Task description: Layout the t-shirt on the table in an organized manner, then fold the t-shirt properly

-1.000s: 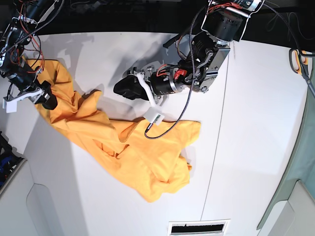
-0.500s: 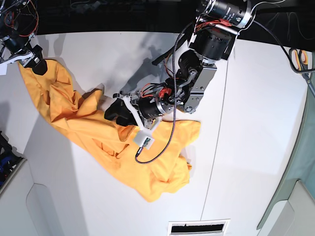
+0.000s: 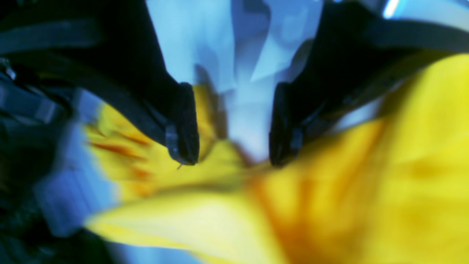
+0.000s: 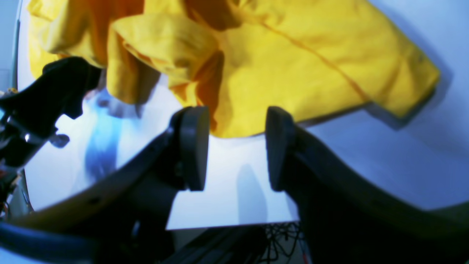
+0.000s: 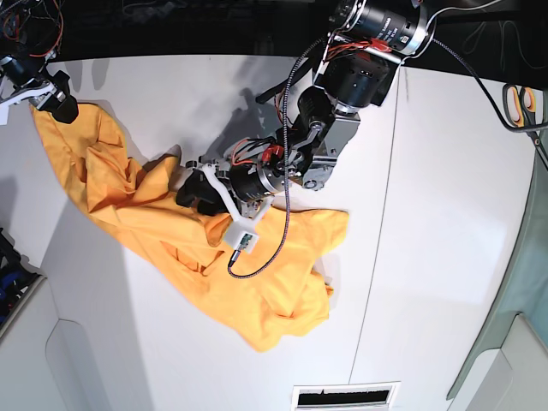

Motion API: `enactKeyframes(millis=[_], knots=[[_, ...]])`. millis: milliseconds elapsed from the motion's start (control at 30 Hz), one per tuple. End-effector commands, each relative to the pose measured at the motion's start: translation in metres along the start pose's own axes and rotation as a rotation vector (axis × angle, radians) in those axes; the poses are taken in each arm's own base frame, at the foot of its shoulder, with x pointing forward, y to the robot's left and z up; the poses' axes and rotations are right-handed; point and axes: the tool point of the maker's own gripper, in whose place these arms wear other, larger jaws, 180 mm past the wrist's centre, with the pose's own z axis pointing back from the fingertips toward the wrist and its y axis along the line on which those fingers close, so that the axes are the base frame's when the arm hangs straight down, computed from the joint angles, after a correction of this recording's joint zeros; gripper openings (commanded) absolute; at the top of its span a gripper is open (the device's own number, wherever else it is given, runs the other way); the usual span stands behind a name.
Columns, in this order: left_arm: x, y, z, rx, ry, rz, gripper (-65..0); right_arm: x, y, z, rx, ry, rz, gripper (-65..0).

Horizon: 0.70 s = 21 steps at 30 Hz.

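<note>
Left hand (image 3: 234,161) about half open, fingers straddling a raised fold of the t-shirt (image 5: 214,257) near its upper middle edge; nothing pinched yet, wrist view blurred. Right hand (image 4: 234,150) at the far corner of the tabletop (image 5: 445,214): fingers parted, white surface visible between them, shirt edge lying just beyond the tips. No cloth is caught there; the base view shows this hand (image 5: 56,94) above the shirt's corner.

Shirt lies crumpled in a diagonal band across the tabletop, not yet laid flat, sleeves and hem bunched.

Risks, as judged:
- Left hand closing on several layers at once would drag the whole bundle instead of opening it.
- Opposing pulls with a loose right-side hold could let the corner slip.
- Cable trailing over the cloth may snag folds.
</note>
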Motion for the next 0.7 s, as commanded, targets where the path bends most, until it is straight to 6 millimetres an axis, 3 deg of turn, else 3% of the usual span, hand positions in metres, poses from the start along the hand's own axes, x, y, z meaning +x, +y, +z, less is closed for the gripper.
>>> enactKeyframes(millis=[0, 100, 200, 300, 400, 567, 667], knots=[[0.028, -0.009, -0.004, -0.028, -0.071, -0.011, -37.5, 0.014, 0.003, 0.004, 0.014, -0.039, 0.026, -39.5], [0.033, -0.009, -0.004, -0.029, -0.080, -0.017, -53.9, 0.014, 0.004, 0.004, 0.015, -0.040, 0.026, -39.5], [0.037, -0.009, -0.004, -0.030, -0.087, -0.021, -64.8, 0.015, 0.004, 0.004, 0.017, -0.042, 0.025, -39.5], [0.038, -0.018, -0.004, -0.079, -0.090, -0.031, -65.0, 0.015, 0.004, 0.004, 0.017, -0.042, 0.025, -39.5], [0.039, -0.042, 0.000, -0.217, -0.102, -0.043, -65.0, 0.015, 0.004, 0.004, 0.017, -0.042, 0.025, -39.5], [0.045, -0.044, 0.001, -0.228, -0.130, 0.002, -64.3, 0.015, 0.004, 0.004, 0.017, -0.042, 0.025, -39.5], [0.043, -0.044, 0.001, -0.228, -0.120, 0.000, -51.1, 0.015, 0.004, 0.004, 0.017, -0.042, 0.025, -39.5]])
